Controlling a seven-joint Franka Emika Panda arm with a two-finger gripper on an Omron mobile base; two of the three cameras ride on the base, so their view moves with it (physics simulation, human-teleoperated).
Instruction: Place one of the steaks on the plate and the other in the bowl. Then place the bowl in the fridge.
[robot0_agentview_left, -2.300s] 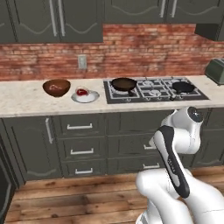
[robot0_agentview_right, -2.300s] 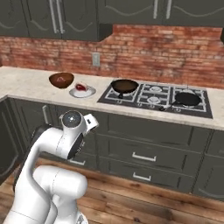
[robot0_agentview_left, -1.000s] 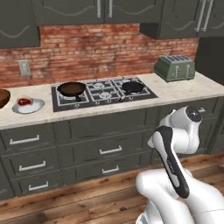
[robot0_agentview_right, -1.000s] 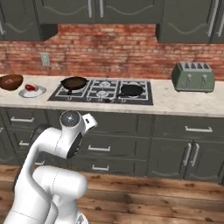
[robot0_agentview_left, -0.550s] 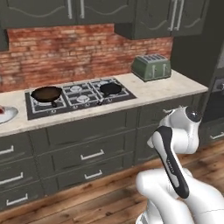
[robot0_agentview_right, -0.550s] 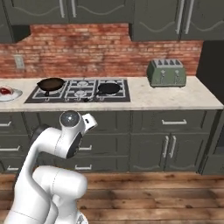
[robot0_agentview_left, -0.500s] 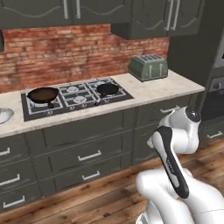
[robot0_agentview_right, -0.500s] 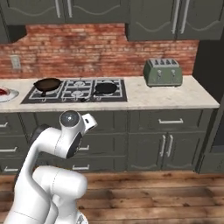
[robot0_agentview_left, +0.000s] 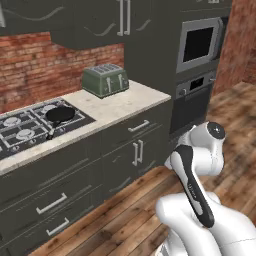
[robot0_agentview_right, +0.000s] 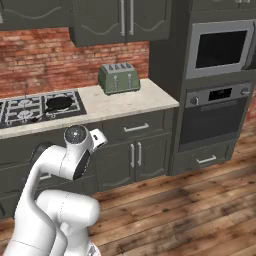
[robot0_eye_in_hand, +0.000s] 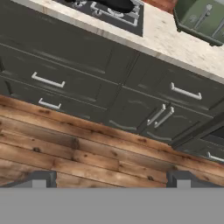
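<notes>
At nine o'clock in the left base view, a black frying pan (robot0_agentview_left: 59, 114) is sitting on the hob, a green toaster (robot0_agentview_left: 105, 80) beyond it on the tabletop (robot0_agentview_left: 125, 102). Over in the right base view, the wall oven (robot0_agentview_right: 217, 82) is filling three o'clock; I am seeing no steaks, plate, bowl or fridge. Down in the hand view, the gripper (robot0_eye_in_hand: 110, 179) is standing spread apart and empty over floorboards (robot0_eye_in_hand: 74, 157). Risk: hunting too far along and clipping cabinets (robot0_eye_in_hand: 131, 103).

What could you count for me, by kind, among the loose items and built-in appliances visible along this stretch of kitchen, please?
Toaster: 1
Black frying pan: 1
Gas hob: 1
Wall ovens, upper and lower: 2
Total: 5
</notes>
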